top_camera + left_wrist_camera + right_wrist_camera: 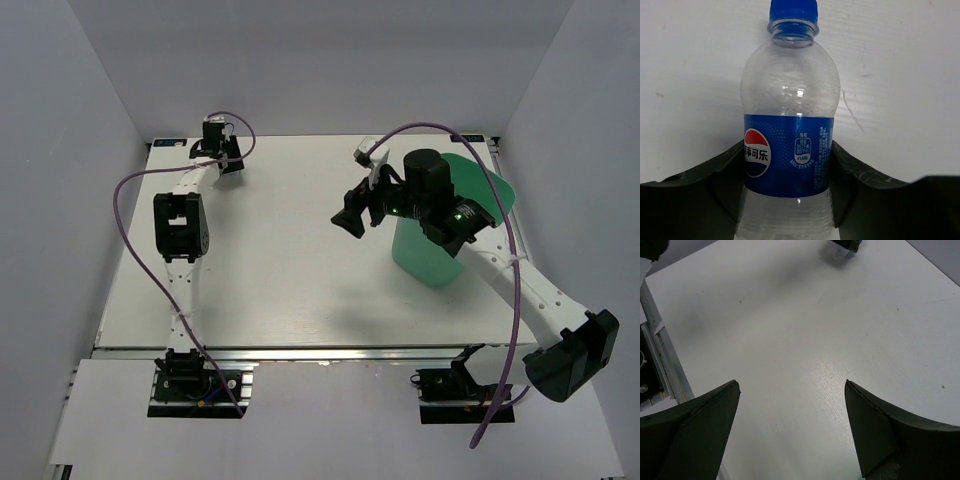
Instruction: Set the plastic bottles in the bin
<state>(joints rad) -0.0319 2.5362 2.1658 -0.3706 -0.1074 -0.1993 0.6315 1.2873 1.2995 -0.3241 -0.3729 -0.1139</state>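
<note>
You have the clear plastic bottle with the blue label and blue cap point(789, 150) in the middle of the left wrist view, cap at the top edge. The left gripper point(788, 172) is clamped on it, with a black finger point(722, 182) pressed against each side of the label. In the top view this gripper sits at the upper left, at the far edge of the white table point(280, 270).

The large mint-green plastic bin point(428, 258) stands at centre right, well apart from the bottle. Your right arm partly covers it. The right gripper point(791, 385) is just left of the bin with its jaws wide apart, and only bare tabletop shows between them.
</note>
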